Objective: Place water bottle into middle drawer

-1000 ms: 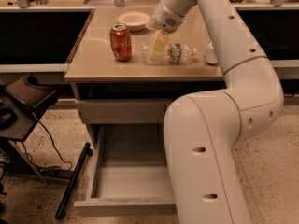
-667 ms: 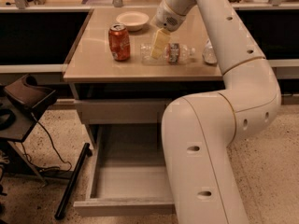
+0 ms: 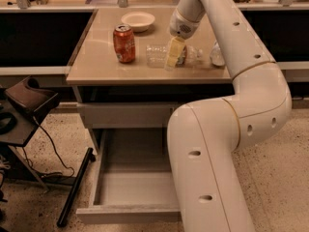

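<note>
Since the earlier frame the gripper (image 3: 174, 52) has slid a little to the right along the water bottle (image 3: 155, 55) and sits low over its middle.

From the single camera view, we see the water bottle lying on its side on the table (image 3: 96, 67), to the right of the red can (image 3: 124, 43) and nearer than the white bowl (image 3: 138, 21). A shorter cloudy bottle (image 3: 217, 55) lies just past its right end. The gripper comes down from the far side, across the bottle's length, which we judge suits grasping it around the body. Whether it is spread or pinching the bottle, we cannot tell.

Below the table, the middle drawer (image 3: 128, 215) stands pulled out toward us, ready to take the bottle. The arm's big elbow (image 3: 251, 100) covers its right part.
</note>
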Available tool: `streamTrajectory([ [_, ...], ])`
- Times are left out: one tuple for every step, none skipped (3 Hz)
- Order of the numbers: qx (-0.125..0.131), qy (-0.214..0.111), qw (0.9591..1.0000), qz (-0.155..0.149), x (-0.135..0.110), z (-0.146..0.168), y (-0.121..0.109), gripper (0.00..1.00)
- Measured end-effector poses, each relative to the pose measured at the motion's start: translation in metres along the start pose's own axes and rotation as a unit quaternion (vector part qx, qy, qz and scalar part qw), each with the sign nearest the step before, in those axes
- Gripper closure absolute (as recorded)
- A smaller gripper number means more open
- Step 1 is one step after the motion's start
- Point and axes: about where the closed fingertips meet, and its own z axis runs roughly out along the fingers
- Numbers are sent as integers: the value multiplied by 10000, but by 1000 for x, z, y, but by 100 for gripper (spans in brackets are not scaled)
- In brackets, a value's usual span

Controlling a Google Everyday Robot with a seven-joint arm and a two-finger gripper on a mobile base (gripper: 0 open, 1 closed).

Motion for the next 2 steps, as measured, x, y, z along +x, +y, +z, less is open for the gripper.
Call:
streamTrajectory([
  [0,1,10000,0,0,0,0,0],
  [0,1,10000,0,0,0,0,19],
])
